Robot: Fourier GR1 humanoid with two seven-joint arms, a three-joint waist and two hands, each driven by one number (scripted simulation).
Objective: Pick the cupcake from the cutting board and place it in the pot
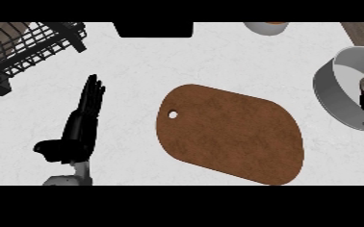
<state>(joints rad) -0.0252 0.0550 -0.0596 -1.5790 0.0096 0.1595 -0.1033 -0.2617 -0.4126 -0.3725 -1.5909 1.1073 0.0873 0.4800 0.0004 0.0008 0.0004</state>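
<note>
The brown cutting board [229, 134] lies in the middle of the counter with nothing on it; it has a small hole near its left end. No cupcake shows anywhere. The grey pot [335, 96] stands at the right edge, partly cut off. A thin dark sliver, probably part of my right hand [361, 92], shows at the picture's right edge over the pot's inside; what it holds is out of sight. My left hand [82, 120] rests open at the left, fingers straight and pointing up, well apart from the board.
A black wire rack [39, 45] fills the top left corner. A black block [153, 29] sits at the top centre, a pale round cup [266, 27] to its right, and a brown strip [353, 31] in the top right corner.
</note>
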